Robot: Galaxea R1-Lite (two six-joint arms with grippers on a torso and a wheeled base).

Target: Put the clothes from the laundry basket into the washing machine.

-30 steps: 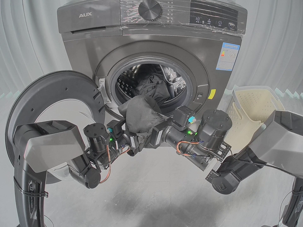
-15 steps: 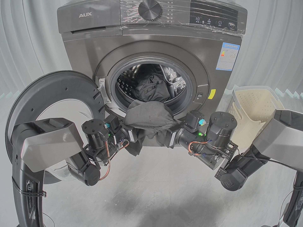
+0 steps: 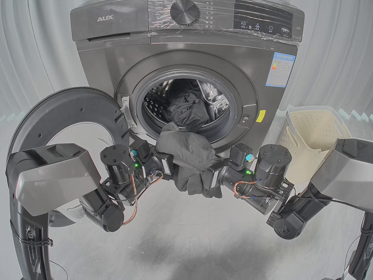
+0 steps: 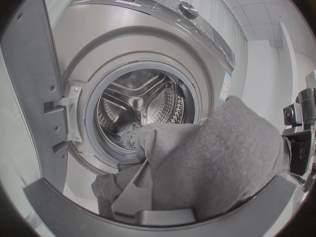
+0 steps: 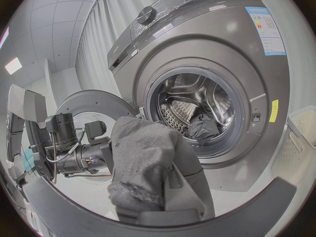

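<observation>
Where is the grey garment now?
Head view, centre: the grey garment hangs in front of the washing machine opening's lower rim, not yet inside, open door to its left, laundry basket to its right.

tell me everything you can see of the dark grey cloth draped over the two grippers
The dark grey cloth is soft, matt, faintly fuzzy fabric, bunched and creased. It lies draped over the left gripper and right gripper, with a fold drooping between them. It hangs outside the washing machine, just below its open port; its upper end reaches up toward the port's lower rim, contact unclear.
</observation>
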